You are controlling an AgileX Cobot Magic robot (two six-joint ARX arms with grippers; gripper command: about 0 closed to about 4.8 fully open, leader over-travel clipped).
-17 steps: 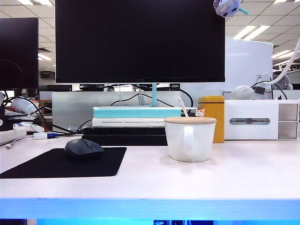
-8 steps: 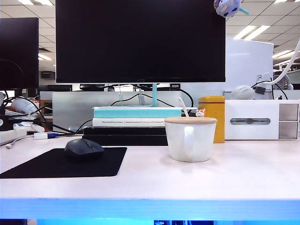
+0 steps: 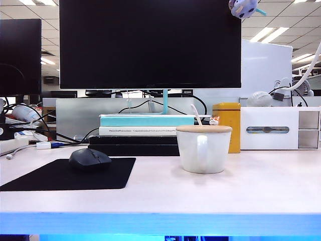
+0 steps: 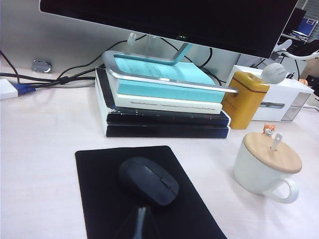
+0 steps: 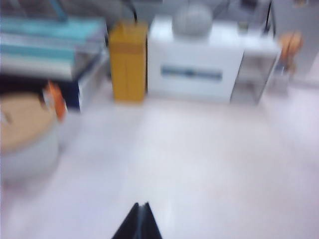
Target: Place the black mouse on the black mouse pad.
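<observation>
Already the black mouse (image 4: 148, 180) sits inside the black mouse pad's (image 4: 99, 199) edges.

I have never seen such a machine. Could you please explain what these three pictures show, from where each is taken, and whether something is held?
It is a robot with two arms, each ending in two fingers. One picture looks across the table from the front; no arm shows there. The other two come from cameras on the wrists. The black mouse lies on the black mouse pad, near a white mug, a stack of books and a yellow tin. The left gripper hovers above the mouse; it is shut. The right gripper is shut, over bare table. Nothing is held.
</observation>
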